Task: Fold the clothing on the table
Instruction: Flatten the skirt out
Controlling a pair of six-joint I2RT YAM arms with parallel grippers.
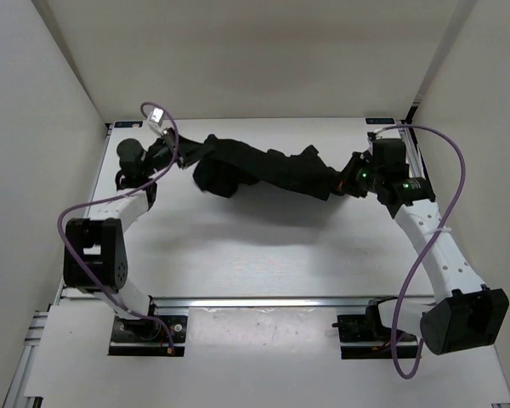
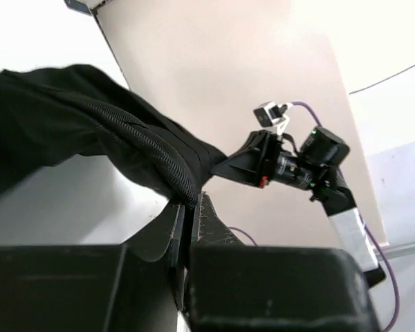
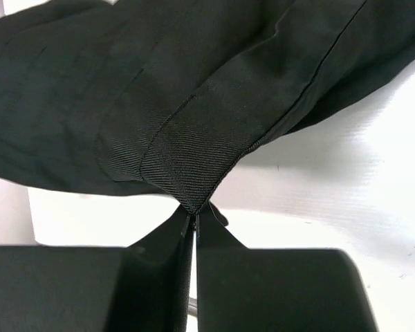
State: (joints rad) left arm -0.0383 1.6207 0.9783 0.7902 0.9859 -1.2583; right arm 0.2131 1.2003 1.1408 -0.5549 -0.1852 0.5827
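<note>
one clothing [image 1: 263, 170], left hand [image 1: 184, 158], right hand [image 1: 343, 184] (two, pinching)

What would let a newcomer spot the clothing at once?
Look at the white table, toward its far edge. There the clothing stretches as a rumpled black band from the left gripper to the right gripper, each pinching one end. It is the only soft, wrinkled thing; the black grippers are hard and smaller.

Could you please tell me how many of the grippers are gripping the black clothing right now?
2. The left gripper pinches the clothing at its left end; the right gripper pinches its right end.
</note>
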